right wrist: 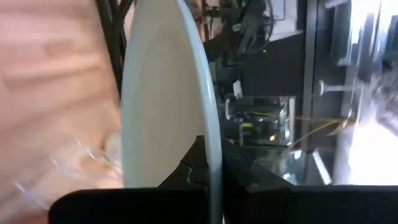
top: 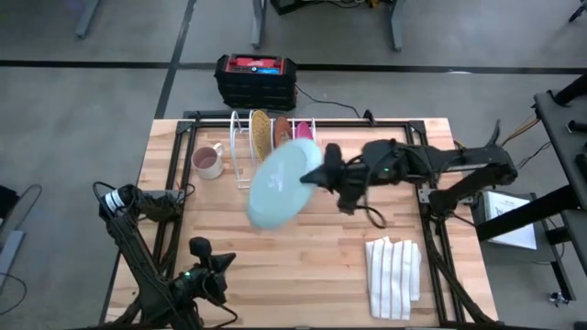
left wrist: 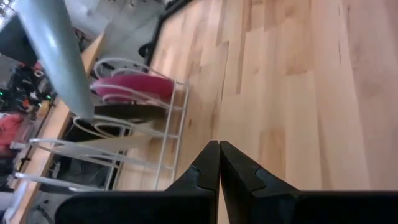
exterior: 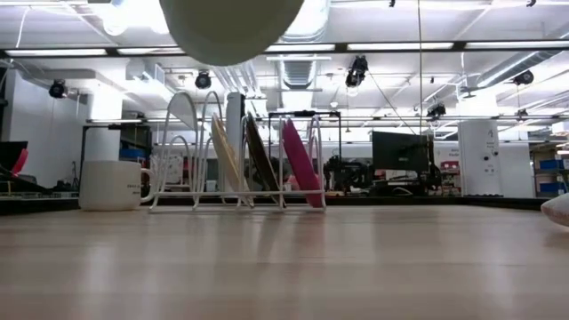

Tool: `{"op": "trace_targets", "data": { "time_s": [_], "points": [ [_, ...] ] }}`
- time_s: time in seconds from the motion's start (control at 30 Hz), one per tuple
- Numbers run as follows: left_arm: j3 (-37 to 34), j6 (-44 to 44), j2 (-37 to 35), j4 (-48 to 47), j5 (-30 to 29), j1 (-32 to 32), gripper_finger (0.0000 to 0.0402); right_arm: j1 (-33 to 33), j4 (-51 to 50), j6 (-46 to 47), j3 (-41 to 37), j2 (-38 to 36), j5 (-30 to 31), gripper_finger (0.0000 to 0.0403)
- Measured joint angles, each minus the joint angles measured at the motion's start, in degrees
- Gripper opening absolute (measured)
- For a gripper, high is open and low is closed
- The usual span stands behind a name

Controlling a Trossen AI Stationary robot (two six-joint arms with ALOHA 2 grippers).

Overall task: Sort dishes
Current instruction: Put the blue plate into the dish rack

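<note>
The right gripper is clamped on the rim of the pale teal-blue plate, holding it in the air above the middle of the table, just in front of the white wire rack; from above the plate is tilted and covers part of the rack's near side, so the wires there are hidden; in the right wrist view the plate is seen edge-on, with one dark finger against its face and the rim running down between the jaws, the lower part of the grip cut off by the picture's edge; in the low view only the plate's rounded underside shows, the rest cut off at the top.

Three plates stand on edge in the rack: the yellow speckled plate, the orange-brown plate and the magenta-pink plate; from above they are thin slivers, and the white marks on the orange-brown one are hard to make out.

The left gripper is closed on nothing, its fingers pressed together, raised above the near left corner of the table; a white mug sits left of the rack; a striped folded cloth lies near the right front edge, and in the low view only a blurred corner of it shows.
</note>
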Motion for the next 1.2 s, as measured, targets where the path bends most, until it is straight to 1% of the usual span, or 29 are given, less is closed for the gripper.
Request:
{"op": "trace_targets", "data": {
  "time_s": [0.1, 0.17, 0.27, 0.37, 0.47, 0.57, 0.67, 0.8, 0.93, 1.1, 1.2],
  "points": [
    [0.0, -2.13, 0.0, -1.77, 3.74, 0.0, 0.0, -0.59, -0.84, -9.2, 3.95, 3.18, 1.9, 0.0001],
    [-0.13, -2.86, 0.0, -1.77, 6.52, 0.0, 0.0, -0.88, -2.44, -18.32, 5.56, 4.42, 2.76, 0.0001],
    [-0.25, -3.3, 0.0, -1.79, 8.16, -0.07, 0.0, -1.0, -0.99, -28.91, 8.12, 6.71, 6.96, 0.0001],
    [-0.46, -3.35, 0.0, -1.77, 8.84, -0.07, 0.0, -1.43, -1.69, -34.5, 10.47, 9.98, 13.11, 0.0001],
    [-0.47, -3.23, 0.0, -1.78, 8.95, -0.07, 0.0, -1.9, -1.59, -39.9, 12.67, 13.35, 17.26, 0.0001],
    [-0.47, -3.06, 0.0, -1.77, 9.09, -0.09, 0.0, -2.24, 1.55, -44.93, 14.94, 16.42, 21.28, 0.0],
    [-0.47, -3.06, 0.0, -1.77, 10.34, -0.09, 0.0, -3.03, 1.8, -47.88, 17.41, 19.71, 24.71, 0.0],
    [-0.47, -3.38, 0.0, -1.77, 12.26, -0.11, 0.0, -4.01, 1.68, -49.54, 21.05, 23.51, 25.89, 0.0],
    [-0.47, -5.22, 0.0, -1.76, 17.92, -0.17, 0.0, -5.04, 2.26, -50.02, 24.51, 26.7, 25.71, 0.0],
    [-0.49, -9.52, 0.0, -1.77, 25.33, -1.21, 0.0, -6.39, 1.83, -53.4, 25.9, 30.29, 26.29, 0.0],
    [-0.49, -12.82, 0.0, -1.76, 27.8, -2.89, 0.0, -6.9, 3.0, -55.1, 26.0, 31.28, 27.99, 0.0]
  ]
}}
